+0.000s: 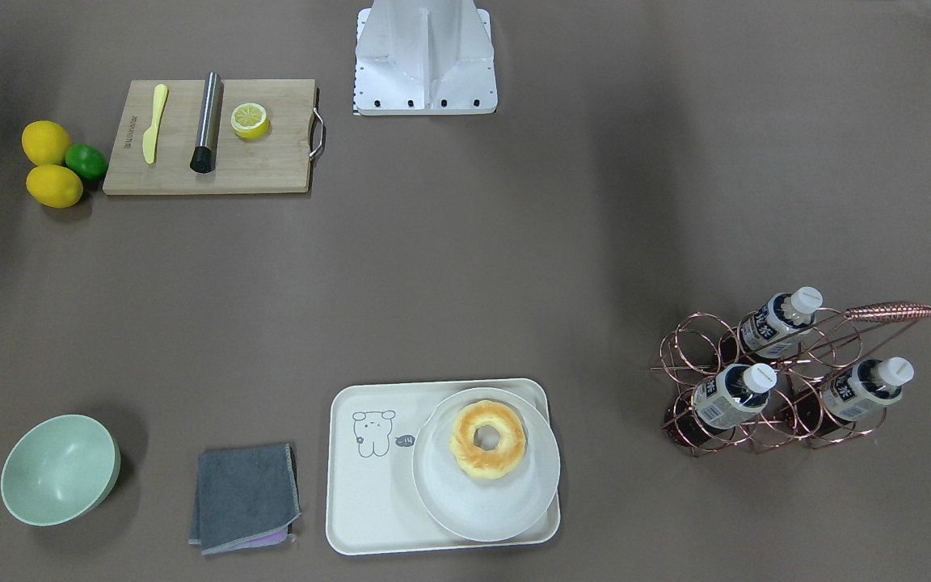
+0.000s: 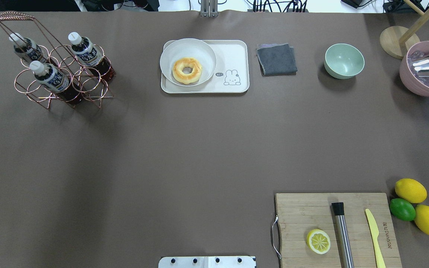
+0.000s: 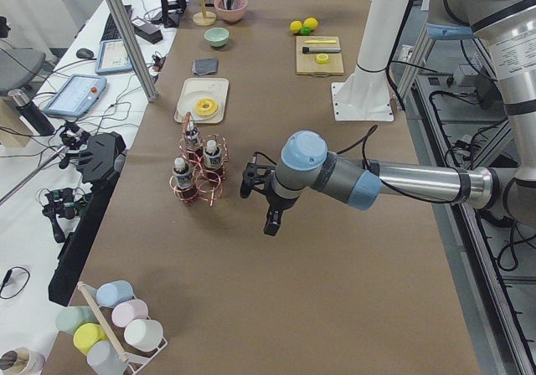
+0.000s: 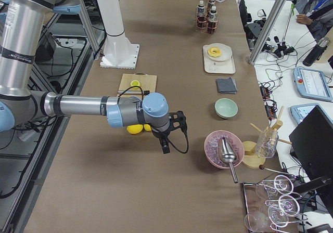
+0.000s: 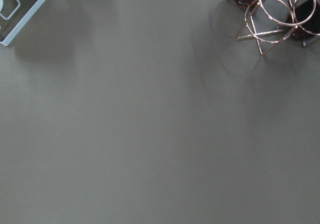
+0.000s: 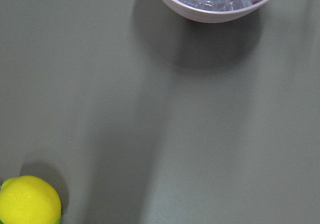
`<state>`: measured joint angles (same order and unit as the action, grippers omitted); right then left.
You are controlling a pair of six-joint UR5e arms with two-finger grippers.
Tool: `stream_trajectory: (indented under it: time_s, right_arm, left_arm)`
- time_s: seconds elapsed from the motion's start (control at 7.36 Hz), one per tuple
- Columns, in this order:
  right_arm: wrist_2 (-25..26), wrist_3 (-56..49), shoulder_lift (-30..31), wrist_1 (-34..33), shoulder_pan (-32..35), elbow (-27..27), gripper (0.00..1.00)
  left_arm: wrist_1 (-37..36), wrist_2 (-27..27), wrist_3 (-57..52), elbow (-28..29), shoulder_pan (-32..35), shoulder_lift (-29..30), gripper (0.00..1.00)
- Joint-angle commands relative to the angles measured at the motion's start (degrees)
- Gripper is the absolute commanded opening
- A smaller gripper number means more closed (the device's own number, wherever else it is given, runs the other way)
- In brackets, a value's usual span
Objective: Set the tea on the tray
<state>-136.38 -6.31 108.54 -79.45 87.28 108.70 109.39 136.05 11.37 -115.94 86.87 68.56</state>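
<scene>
Three tea bottles (image 1: 781,319) (image 1: 734,394) (image 1: 865,386) with white caps lean in a copper wire rack (image 1: 756,420), also in the overhead view (image 2: 50,76). The cream tray (image 1: 368,501) with the line-drawn animal holds a round white plate (image 1: 482,505) with a donut (image 1: 487,439); its half beside the plate is bare. My left gripper (image 3: 272,223) hangs over the table, apart from the rack (image 3: 201,182). My right gripper (image 4: 165,149) hangs near the lemons. Both show only in the side views, and they are open.
A grey cloth (image 2: 276,58) and a green bowl (image 2: 344,60) lie right of the tray. A pink bowl of ice (image 2: 423,80) stands at the far right. A wooden board (image 2: 300,212) with half a lemon, a metal stick and a knife sits by two lemons and a lime (image 2: 402,209).
</scene>
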Motion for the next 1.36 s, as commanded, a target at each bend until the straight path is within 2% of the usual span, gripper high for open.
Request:
stream_trajectory:
  time_s: [0.0, 0.41, 0.68, 1.22]
  right_arm:
    - [0.06, -0.11, 0.01, 0.08, 0.00, 0.02, 1.00]
    - [-0.12, -0.46, -0.08, 0.09, -0.09, 0.11, 1.00]
    - [-0.12, -2.12, 0.01, 0.00, -0.61, -0.07, 1.00]
    - [-0.65, -5.03, 0.27, 0.00, -0.88, -1.21, 1.00]
  left_arm:
    - [0.91, 0.01, 6.99, 0.10, -2.93, 4.20, 0.97]
    - [1.00, -0.34, 14.98, 0.01, -7.32, 10.27, 0.97]
    - [2.49, -6.20, 19.79, -0.08, -10.56, 14.38, 0.96]
    - [2.32, -18.42, 32.91, 2.81, -23.47, 27.30, 0.96]
